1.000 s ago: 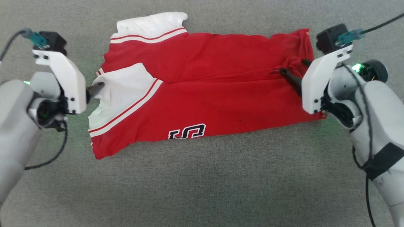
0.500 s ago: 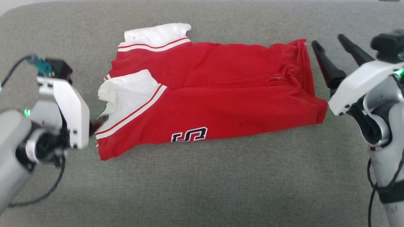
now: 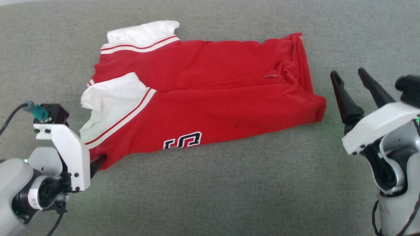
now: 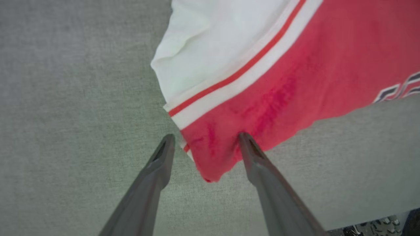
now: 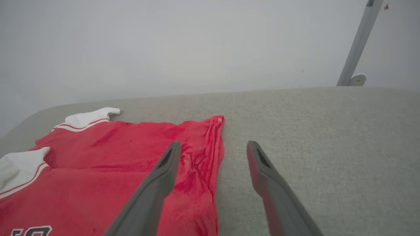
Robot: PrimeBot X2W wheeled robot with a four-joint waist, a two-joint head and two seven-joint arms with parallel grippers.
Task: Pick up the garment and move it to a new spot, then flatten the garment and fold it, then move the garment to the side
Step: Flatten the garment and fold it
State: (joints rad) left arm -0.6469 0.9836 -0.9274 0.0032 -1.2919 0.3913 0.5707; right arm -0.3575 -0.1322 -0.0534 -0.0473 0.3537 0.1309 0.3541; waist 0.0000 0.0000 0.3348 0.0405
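The soft, light, folded red jersey shirt with white sleeves (image 3: 210, 95) lies on the grey cloth worktop (image 3: 210, 183), one corner between the released left end effector's (image 4: 205, 136) fingers and its folded edge near the released right end effector (image 3: 347, 71); probably best pinched by its corners, through every layer.
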